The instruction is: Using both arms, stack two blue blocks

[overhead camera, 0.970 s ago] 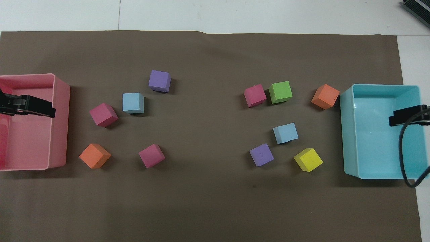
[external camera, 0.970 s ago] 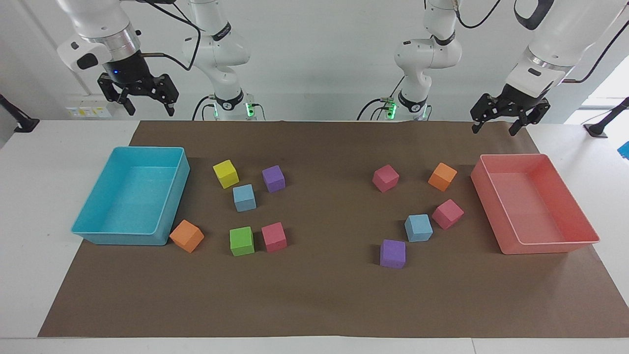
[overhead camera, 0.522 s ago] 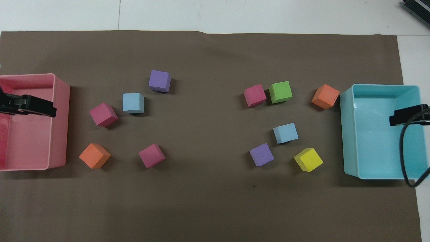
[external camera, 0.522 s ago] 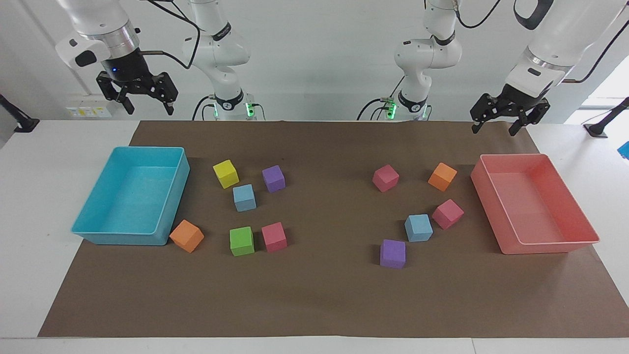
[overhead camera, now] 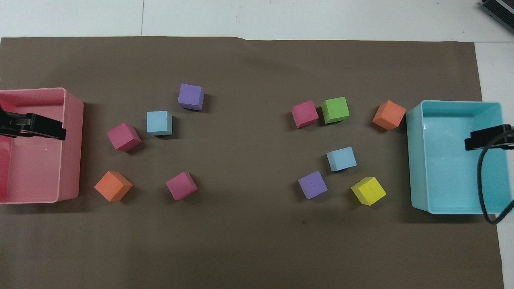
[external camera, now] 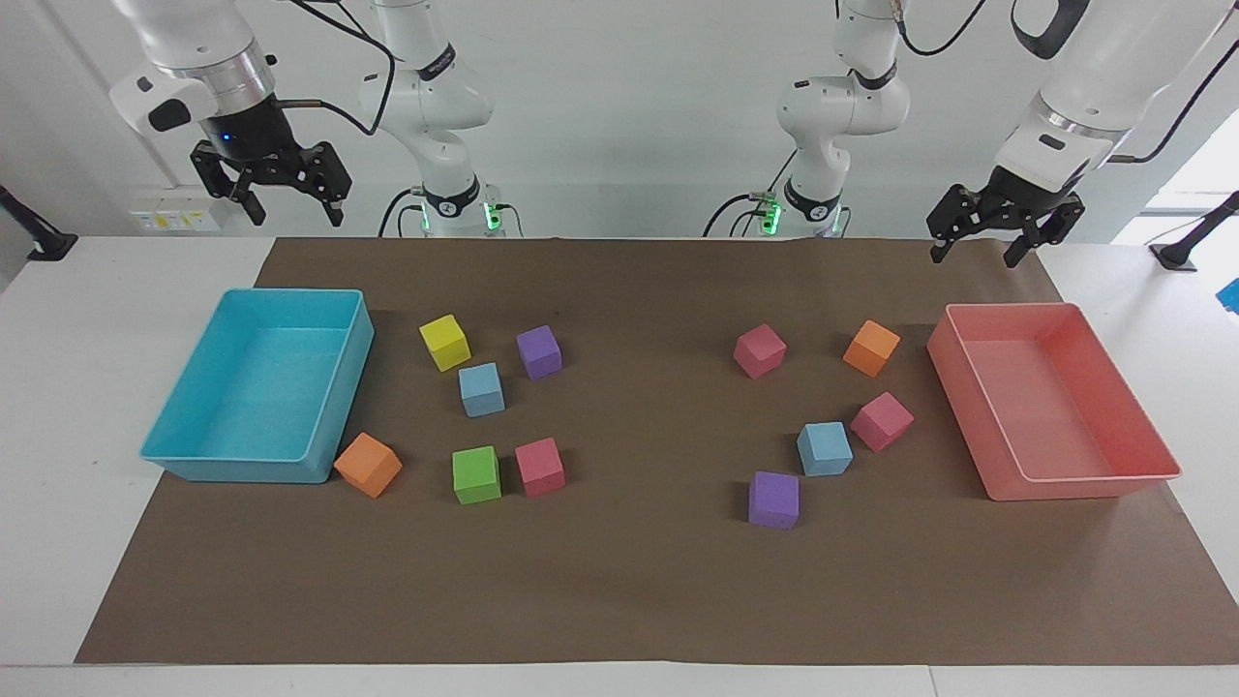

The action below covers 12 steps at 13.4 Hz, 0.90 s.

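From across the table, my left gripper [external camera: 983, 247] hangs high in the air over the edge of the brown paper mat [external camera: 639, 581], close to the pink tray [external camera: 1152, 463], its black fingers spread wide and empty. My right gripper [external camera: 287, 205] hangs just as high near the turquoise tray [external camera: 348, 382], fingers wide apart too, holding nothing. Both trays are smooth, glossy rectangular tubs with rounded corners. The first blue block [external camera: 824, 448], a matte, foam-like cube, sits on the mat well below my left gripper, just beside a pink cube [external camera: 881, 421] and near a purple cube [external camera: 773, 500]. The second blue block [external camera: 481, 389], same soft cube, lies toward my right gripper's end, between a yellow cube [external camera: 444, 342] and another purple cube [external camera: 538, 351]. The two blue blocks are well apart, each flat on the mat.

From above, only a black part of my left gripper [overhead camera: 34, 126] shows, over the pink tray [overhead camera: 74, 152], and a black part of my right gripper [overhead camera: 488, 138] with its looping cable over the turquoise tray [overhead camera: 417, 168]. The first blue block [overhead camera: 159, 123] rests near the pink tray, square-edged and dull-surfaced. The second blue block [overhead camera: 341, 158] rests nearer the turquoise tray, slightly turned. A green cube [overhead camera: 335, 109] and an orange cube [overhead camera: 388, 114] lie farther from me than it. The mat looks flat and papery.
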### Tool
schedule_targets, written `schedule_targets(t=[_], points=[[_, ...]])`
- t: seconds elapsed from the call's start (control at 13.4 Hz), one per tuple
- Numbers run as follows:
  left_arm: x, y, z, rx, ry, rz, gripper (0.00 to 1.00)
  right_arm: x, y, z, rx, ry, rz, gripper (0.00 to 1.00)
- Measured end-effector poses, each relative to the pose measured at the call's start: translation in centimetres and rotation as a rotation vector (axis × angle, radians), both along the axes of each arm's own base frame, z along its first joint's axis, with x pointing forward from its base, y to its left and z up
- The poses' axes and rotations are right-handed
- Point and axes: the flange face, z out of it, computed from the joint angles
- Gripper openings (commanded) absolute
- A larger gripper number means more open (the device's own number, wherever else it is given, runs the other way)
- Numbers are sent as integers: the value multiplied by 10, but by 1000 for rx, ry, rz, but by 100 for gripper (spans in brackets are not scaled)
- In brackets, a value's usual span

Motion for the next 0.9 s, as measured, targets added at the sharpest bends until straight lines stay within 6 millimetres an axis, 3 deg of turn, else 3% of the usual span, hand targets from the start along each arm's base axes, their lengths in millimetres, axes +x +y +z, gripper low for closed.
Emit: schedule_targets(t=[0.45, 0.9], points=[[0, 1, 0, 7, 1, 0, 100, -2, 2, -4, 2, 8, 4, 100], [-1, 0, 0, 8, 5, -4, 100, 9, 35, -45, 2, -3, 68, 100]])
